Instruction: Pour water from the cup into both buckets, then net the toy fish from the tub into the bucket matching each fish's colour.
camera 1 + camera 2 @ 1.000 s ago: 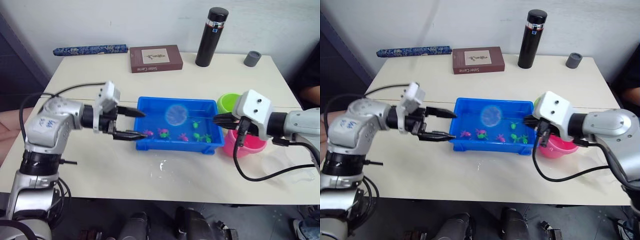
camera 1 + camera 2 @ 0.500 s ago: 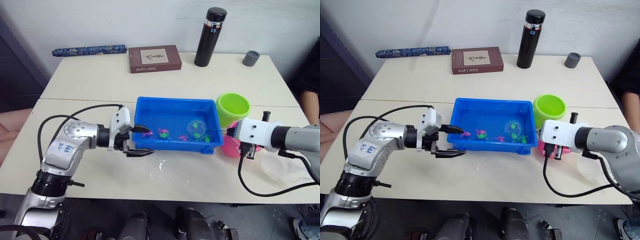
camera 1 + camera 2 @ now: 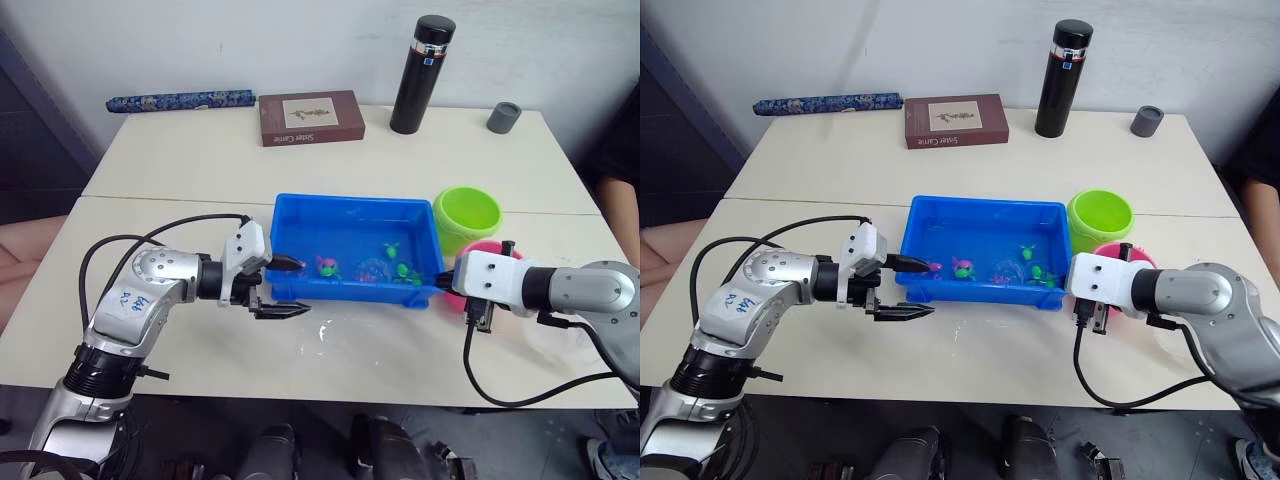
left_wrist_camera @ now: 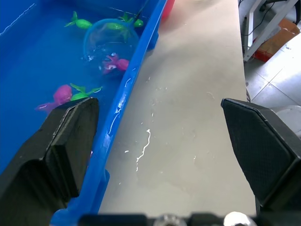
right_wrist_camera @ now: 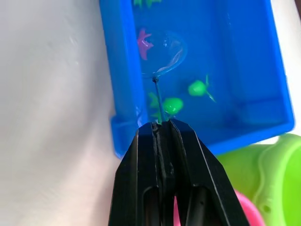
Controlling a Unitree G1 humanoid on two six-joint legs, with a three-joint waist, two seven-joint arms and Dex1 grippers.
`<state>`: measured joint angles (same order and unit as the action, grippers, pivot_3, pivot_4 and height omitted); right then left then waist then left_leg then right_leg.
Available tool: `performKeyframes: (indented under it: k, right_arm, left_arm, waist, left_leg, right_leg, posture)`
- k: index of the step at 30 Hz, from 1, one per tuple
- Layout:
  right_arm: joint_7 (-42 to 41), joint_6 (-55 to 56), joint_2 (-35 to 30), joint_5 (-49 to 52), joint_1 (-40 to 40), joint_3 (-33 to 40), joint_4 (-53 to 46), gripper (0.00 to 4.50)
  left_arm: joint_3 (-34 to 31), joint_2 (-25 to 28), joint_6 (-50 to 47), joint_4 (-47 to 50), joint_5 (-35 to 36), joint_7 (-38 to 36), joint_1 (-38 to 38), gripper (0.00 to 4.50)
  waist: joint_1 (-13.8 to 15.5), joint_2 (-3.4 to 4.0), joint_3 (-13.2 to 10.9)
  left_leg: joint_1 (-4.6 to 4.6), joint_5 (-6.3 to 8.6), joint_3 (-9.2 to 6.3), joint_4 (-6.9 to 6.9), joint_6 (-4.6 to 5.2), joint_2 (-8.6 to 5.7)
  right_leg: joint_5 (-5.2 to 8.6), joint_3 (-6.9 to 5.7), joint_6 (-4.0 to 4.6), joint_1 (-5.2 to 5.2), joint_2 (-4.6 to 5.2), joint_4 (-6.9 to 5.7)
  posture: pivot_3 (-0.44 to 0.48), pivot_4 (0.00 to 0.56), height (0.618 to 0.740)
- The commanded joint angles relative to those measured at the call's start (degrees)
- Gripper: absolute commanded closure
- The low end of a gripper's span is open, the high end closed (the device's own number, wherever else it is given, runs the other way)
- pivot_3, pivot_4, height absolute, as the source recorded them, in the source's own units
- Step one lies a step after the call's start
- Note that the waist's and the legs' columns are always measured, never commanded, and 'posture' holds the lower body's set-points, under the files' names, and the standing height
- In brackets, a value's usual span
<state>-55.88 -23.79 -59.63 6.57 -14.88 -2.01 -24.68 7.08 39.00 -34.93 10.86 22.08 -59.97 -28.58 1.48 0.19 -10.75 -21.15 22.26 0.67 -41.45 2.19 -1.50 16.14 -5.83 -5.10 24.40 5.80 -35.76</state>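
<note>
Right gripper [image 5: 162, 129]: clamped on thin wire handle of net [image 5: 164, 52], at near right corner of tub [image 3: 300, 215]; hoop dipped in the water among the fish, one pink fish [image 5: 144, 39] at its rim.
Left gripper [image 3: 282, 287]: spread wide, astride tub's near left corner, upper finger over the rim, lower finger over the tabletop [image 3: 200, 160]; holding nothing.
Tub: mid tabletop, holding water; pink fish [image 3: 326, 265] near middle, green fish [image 3: 402, 268] toward right end.
Buckets: green bucket [image 3: 467, 216] just beside tub's right end; pink bucket [image 3: 472, 250] nearer, partly behind right arm.
Cup [image 3: 560, 335]: faintly seen at right tabletop edge, beyond the right arm.
Spilled water [image 3: 325, 333]: on tabletop in front of tub.
Behind, well apart: flask [image 3: 421, 73], book [image 3: 311, 116], grey cap [image 3: 504, 116].

Step in hand, by judgement: netting; pouring likely done. Next move calls for sliding hoop under one fish, lifting level, carrying to bucket of matching colour.

Against a second ago: net lowered from above the water to within it and shifted toward right end; right arm dropped low; left gripper moved from beside tub to straddling its corner.
</note>
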Motion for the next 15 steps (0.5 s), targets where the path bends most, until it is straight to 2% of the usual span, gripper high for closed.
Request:
performKeyframes:
  k: [1, 4, 7, 15]
  right_arm:
    - [-0.1, -3.9, 2.3, 5.0, -0.9, 3.3, -1.4, 4.5]
    - [0.0, -12.3, 6.7, 14.2, -1.3, 7.4, -0.8, 4.5]
    - [-1.6, -18.0, 7.7, 21.0, -1.2, 10.8, 0.3, 4.5]
    - [3.3, -22.0, 8.6, 25.4, 1.4, 17.5, -0.4, 4.5]
  left_arm:
    - [-0.9, 0.5, 0.6, 2.4, 0.4, 0.3, 0.1, 0.02]
    - [-1.1, 0.4, 1.0, 1.7, 0.2, 0.6, 0.0, 0.02]
    - [-1.0, 0.2, 1.5, 0.9, 0.0, 0.7, -0.4, 0.02]
    - [-1.9, -3.0, 0.8, -1.9, 2.4, 1.0, -3.1, 0.02]
  waist:
    - [0.0, 0.0, 0.0]
    - [0.0, 0.0, 0.0]
    - [0.1, 0.01, 0.0]
    - [0.2, 0.03, 0.0]
  left_leg:
    - [0.0, 0.0, 0.0, 0.0, 0.0, 0.0]
    - [0.0, 0.0, -0.02, 0.01, 0.0, 0.02]
    - [0.0, 0.0, -0.03, 0.0, 0.0, 0.01]
    - [0.0, 0.0, -0.03, -0.01, 0.01, -0.01]
  right_leg:
    - [0.0, 0.0, 0.0, 0.0, 0.0, 0.0]
    - [0.0, -0.02, 0.0, 0.0, -0.02, 0.0]
    - [0.0, -0.02, 0.0, -0.01, 0.0, -0.01]
    - [0.0, -0.02, 0.0, -0.02, 0.01, -0.03]
  posture:
    - [0.0, 0.15, 0.74]
    - [0.0, 0.15, 0.74]
    - [0.0, 0.15, 0.74]
    - [0.0, 0.15, 0.74]
